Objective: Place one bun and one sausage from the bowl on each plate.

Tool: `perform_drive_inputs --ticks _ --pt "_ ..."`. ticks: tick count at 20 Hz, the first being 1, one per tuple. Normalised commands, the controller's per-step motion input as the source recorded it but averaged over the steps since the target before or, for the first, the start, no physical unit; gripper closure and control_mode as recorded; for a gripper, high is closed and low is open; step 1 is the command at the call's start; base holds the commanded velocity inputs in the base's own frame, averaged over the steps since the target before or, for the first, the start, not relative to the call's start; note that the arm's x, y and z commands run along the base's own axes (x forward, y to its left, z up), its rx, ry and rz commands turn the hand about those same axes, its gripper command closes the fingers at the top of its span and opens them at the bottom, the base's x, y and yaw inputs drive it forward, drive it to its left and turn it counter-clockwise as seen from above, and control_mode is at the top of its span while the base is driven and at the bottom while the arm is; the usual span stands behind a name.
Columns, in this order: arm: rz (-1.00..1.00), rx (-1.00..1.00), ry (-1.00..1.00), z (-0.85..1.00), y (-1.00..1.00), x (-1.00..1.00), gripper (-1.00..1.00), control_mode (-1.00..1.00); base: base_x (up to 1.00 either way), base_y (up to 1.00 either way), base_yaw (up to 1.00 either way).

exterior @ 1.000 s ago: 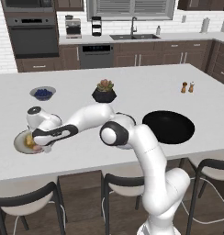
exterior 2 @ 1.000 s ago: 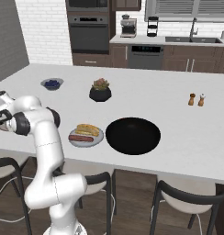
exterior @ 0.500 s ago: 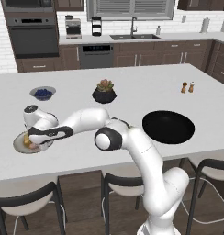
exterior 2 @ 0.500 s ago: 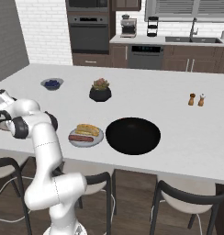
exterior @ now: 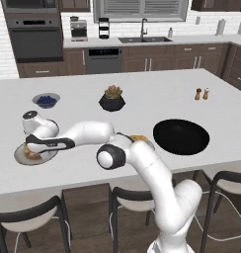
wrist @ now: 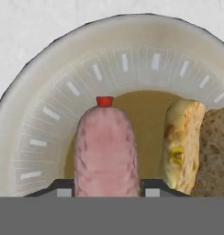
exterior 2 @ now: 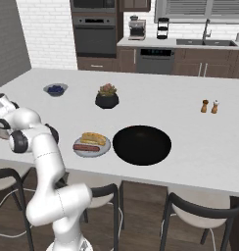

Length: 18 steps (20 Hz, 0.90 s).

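A matt, finely wrinkled pink skin is seen on the sausage, centre of the hand view. The bun at right shows a rough, porous crumb and dull golden crust. The beige plate appears smooth and glazed. The counter reads as white, faintly mottled stone. The black bowl looks smooth and matt.

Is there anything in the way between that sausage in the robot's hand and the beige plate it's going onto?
Nothing visible. The hand grips the sausage directly over the beige-rimmed plate, above its olive-brown centre. A bun already lies on the plate beside it, not under it.
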Motion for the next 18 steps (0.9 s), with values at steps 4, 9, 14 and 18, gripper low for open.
perform_drive_inputs --ticks 4,9,14,18 --pt "0.0 0.0 -0.14 0.03 -0.05 -0.13 -1.0 -1.0 0.0 0.0 0.0" --pt "0.0 0.01 -0.15 0.19 -0.27 -0.44 -1.0 -1.0 0.0 0.0 0.0" --pt "0.0 0.1 -0.12 0.09 -0.76 -0.69 -1.0 -1.0 0.0 0.0 0.0" --pt "-0.03 0.29 -0.14 0.06 -1.0 -0.66 -1.0 -1.0 0.0 0.0 0.0"
